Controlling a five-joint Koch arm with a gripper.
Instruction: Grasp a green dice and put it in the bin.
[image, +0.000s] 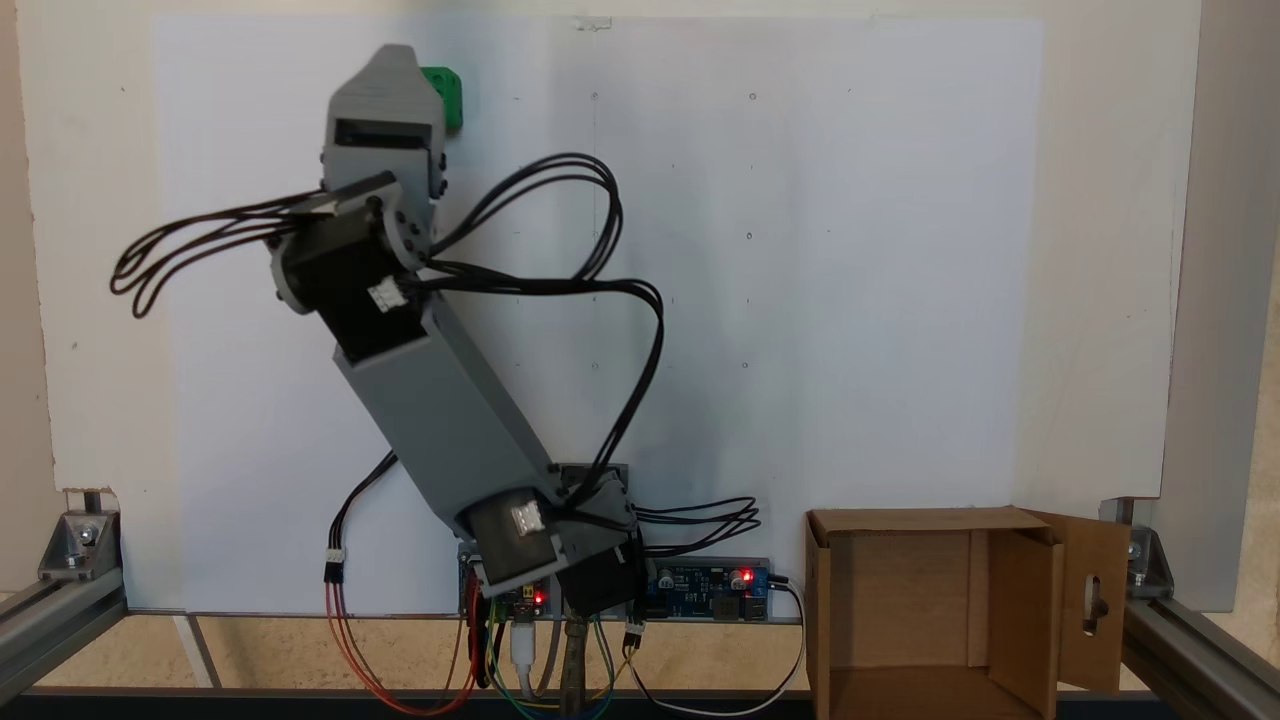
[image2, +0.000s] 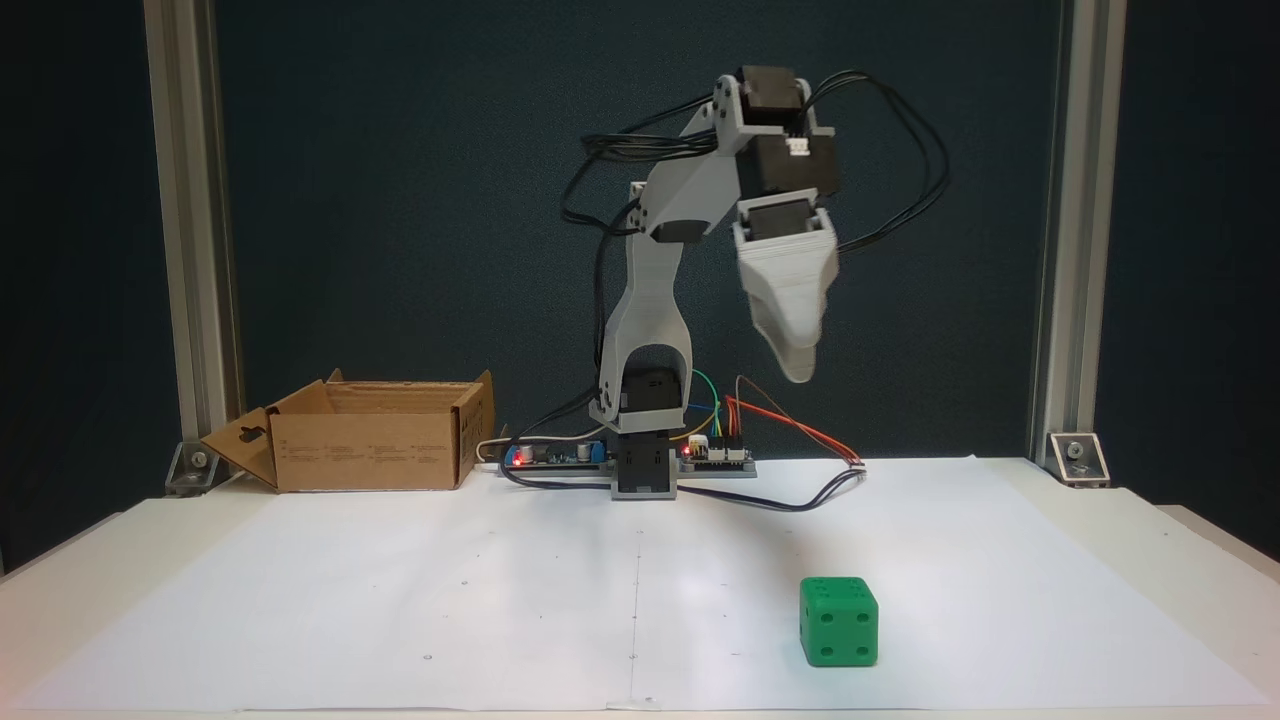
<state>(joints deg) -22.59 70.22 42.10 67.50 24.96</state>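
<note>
The green dice (image2: 838, 620) rests on the white paper near the front right in a fixed view. Seen from above in a fixed view, the dice (image: 447, 98) peeks out to the right of the gripper (image: 405, 65). My grey gripper (image2: 800, 372) hangs high above the sheet and points down, behind the dice and slightly to its left. It is part open, and it holds nothing. The brown cardboard bin (image2: 370, 440) stands open at the back left; from above, the bin (image: 930, 560) lies at the lower right with its slotted flap spread out.
The arm's base and circuit boards (image2: 640, 460) with loose cables sit mid-back of the table. Aluminium frame posts (image2: 1060, 230) stand at both back corners. White paper (image2: 500, 600) covers the table between dice and bin.
</note>
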